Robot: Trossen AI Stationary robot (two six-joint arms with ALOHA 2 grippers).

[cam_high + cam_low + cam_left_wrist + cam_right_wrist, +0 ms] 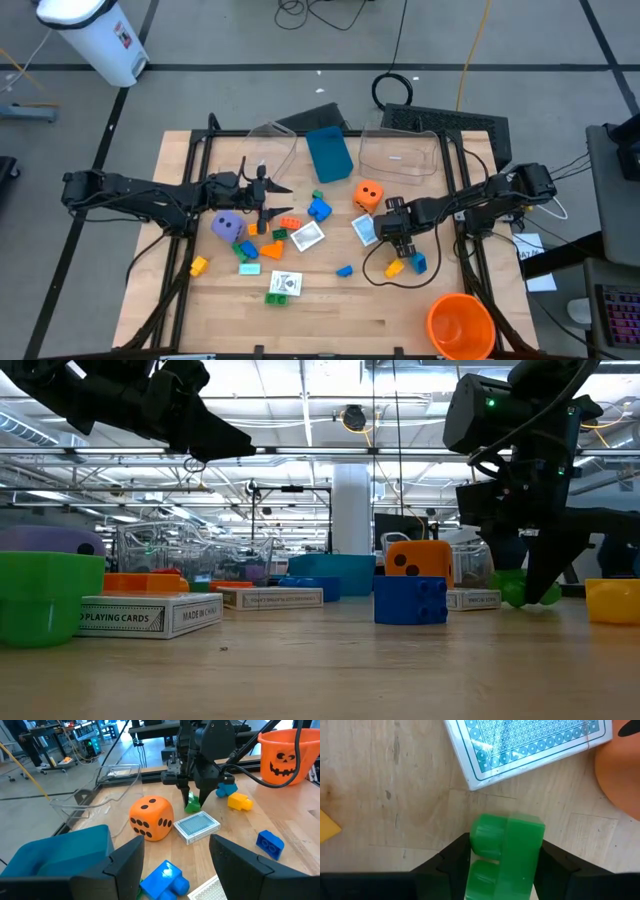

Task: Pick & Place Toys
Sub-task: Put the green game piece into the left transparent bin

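Small plastic bricks, two dice and card boxes lie scattered on the wooden table (pixel 330 320). My right gripper (pixel 502 862) points steeply down over a green brick (pixel 506 851) and is shut on it, next to a blue-patterned card box (pixel 530 745) and the orange die (pixel 151 817). The same green brick (pixel 192 806) shows under the right fingers in the left wrist view. My left gripper (pixel 175 865) hangs open above the table's left half, near the purple die (pixel 228 226), holding nothing. My right gripper pinches the green brick between its two fingers, one finger against the studded side (pixel 476 840) and the other against the flat opposite side (pixel 538 847). The fingers come from above, pointing steeply down. The brick's underside (pixel 520 598) rests on the table.
A blue box (pixel 330 155) and two clear tubs (pixel 270 145) (pixel 400 155) stand at the far edge. The big orange cup (pixel 460 325) sits at the near right corner. A yellow brick (pixel 395 267) and a blue brick (pixel 418 263) lie just near of the right gripper.
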